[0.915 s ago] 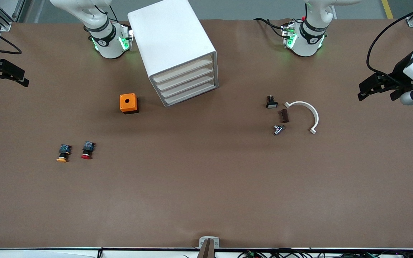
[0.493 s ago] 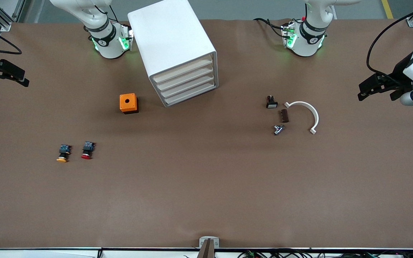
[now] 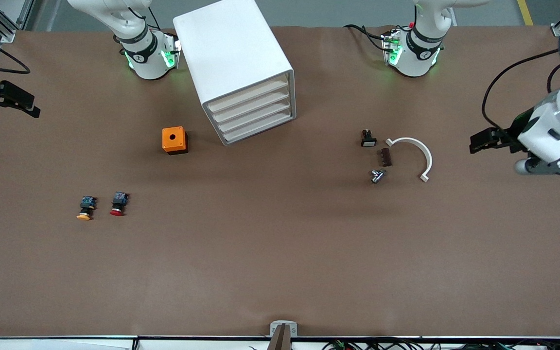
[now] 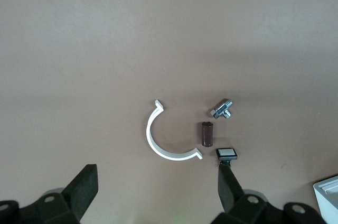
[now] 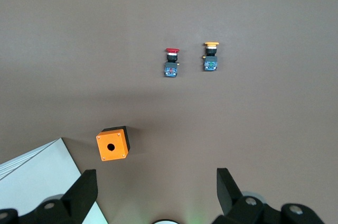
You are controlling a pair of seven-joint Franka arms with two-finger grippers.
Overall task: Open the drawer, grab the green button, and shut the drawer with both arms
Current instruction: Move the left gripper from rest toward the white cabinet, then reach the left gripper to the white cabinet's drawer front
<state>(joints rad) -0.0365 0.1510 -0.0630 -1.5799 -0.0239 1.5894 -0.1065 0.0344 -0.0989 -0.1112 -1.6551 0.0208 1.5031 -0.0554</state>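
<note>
Drawers fill the front of the white cabinet (image 3: pixel 234 58), four shallow cream-fronted trays stacked one above another, all pushed in flush; the lowest drawer (image 3: pixel 259 128) sits just above the brown table (image 3: pixel 280 253), and nothing of its contents shows. No green-capped button can be seen anywhere on the table.

Near the cabinet's corner toward the right arm's end stands an orange box (image 3: pixel 174 140) with a round hole in its top. Nearer the front camera lie an orange-capped button (image 3: pixel 85 208) and a red-capped button (image 3: pixel 118 204), side by side but apart.

Toward the left arm's end lie four small parts close together: a white curved clip (image 3: pixel 415 154), a brown block (image 3: pixel 386 157), a metal fitting (image 3: pixel 377 175) and a small white-faced switch (image 3: pixel 368 139).

Wide bare tabletop lies in front of the drawers, down to the edge nearest the camera.

The left gripper (image 3: pixel 478 144) comes down over the tabletop toward its own end, fingers (image 4: pixel 84 188) spread wide and holding nothing. The right gripper (image 3: pixel 29 108) hangs over the tabletop toward the other end, fingers (image 5: pixel 83 192) likewise fully apart and empty.
</note>
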